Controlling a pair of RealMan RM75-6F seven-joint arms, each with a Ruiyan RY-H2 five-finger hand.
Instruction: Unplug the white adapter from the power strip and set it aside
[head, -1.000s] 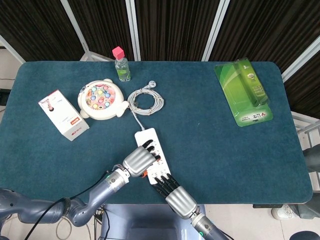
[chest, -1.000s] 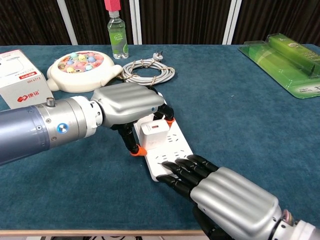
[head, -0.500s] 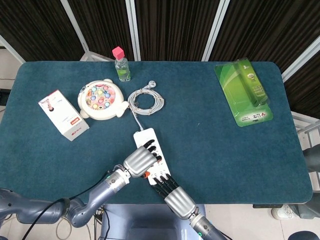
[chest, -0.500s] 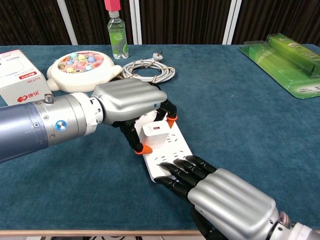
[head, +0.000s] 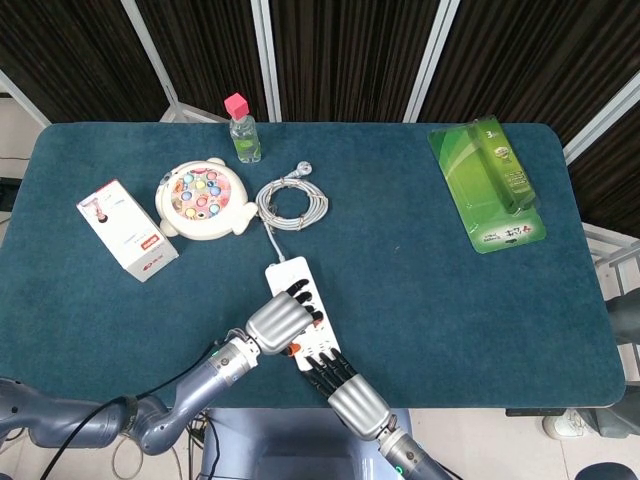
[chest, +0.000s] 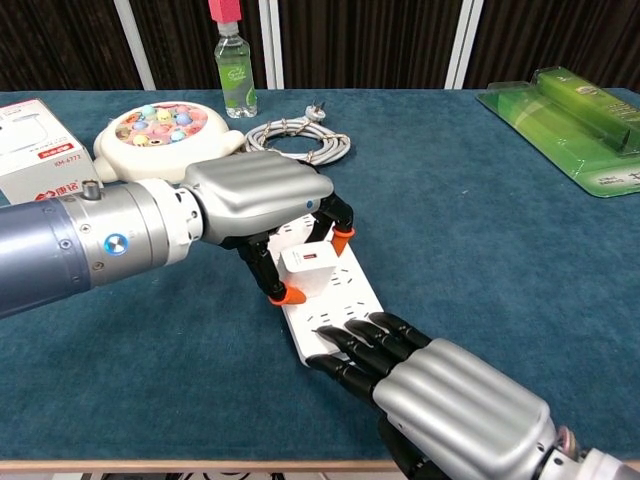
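Left hand (chest: 262, 200) grips white adapter (chest: 311, 272) — upright on power strip (chest: 335, 303).

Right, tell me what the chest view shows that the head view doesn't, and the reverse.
Only the chest view shows the small white adapter, pinched by the left hand between orange-tipped fingers; in the head view that hand hides it. Only the head view shows the table's whole outline and the full white-and-red carton, cropped in the chest view. Both show the right hand pressing the near end of the white power strip, the grey coiled cable, and the green blister pack.
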